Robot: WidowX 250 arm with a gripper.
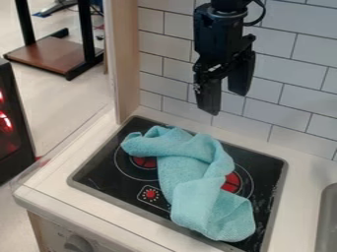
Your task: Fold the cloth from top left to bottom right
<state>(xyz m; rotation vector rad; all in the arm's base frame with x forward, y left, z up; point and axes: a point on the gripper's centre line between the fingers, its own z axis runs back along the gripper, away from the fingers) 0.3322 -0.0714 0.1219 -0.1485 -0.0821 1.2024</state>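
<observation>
A light teal cloth (191,170) lies bunched in folds on the black stovetop (105,170), running from the upper left of the stove to its lower right. Its upper-left end is a narrow raised roll, and its lower-right end is broader and folded over itself. The black gripper (228,101) hangs above the back of the stove, in front of the tiled wall, higher than the cloth and apart from it. Its two fingers are spread, with nothing between them.
A white tiled wall (289,83) stands behind the stove, and a wooden side panel (123,59) rises at the back left. A pale counter (49,184) surrounds the stovetop. The edge of a grey sink (325,221) is at the right.
</observation>
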